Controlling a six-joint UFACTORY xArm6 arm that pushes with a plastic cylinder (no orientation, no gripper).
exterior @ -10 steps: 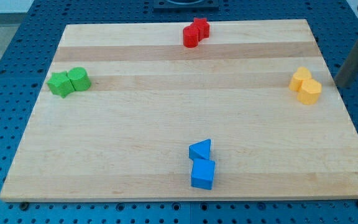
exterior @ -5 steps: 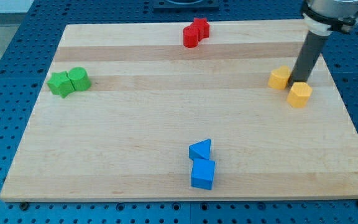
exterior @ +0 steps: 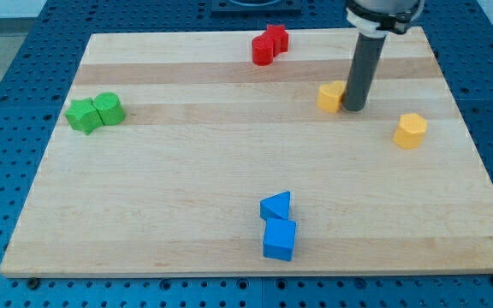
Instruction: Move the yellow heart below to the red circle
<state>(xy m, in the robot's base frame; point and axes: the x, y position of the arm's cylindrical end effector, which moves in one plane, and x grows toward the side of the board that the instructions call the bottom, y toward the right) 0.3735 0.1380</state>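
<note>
The yellow heart point(exterior: 330, 97) lies on the wooden board at the upper right of middle. My tip point(exterior: 353, 109) touches its right side. The red circle point(exterior: 263, 51) sits near the board's top edge, up and to the left of the heart, with a red star point(exterior: 277, 37) pressed against its upper right. A second yellow block, a hexagon point(exterior: 411, 130), lies alone to the right of my tip.
A green star point(exterior: 81, 115) and a green circle point(exterior: 109, 109) sit together at the view's left. A blue triangle point(exterior: 276, 206) and a blue cube point(exterior: 279, 239) sit together near the view's bottom. The board point(exterior: 187, 188) lies on a blue perforated table.
My tip came in from the right, split the two yellow blocks and pushed the yellow heart leftward. The yellow hexagon was nudged slightly and stayed behind at the right.
</note>
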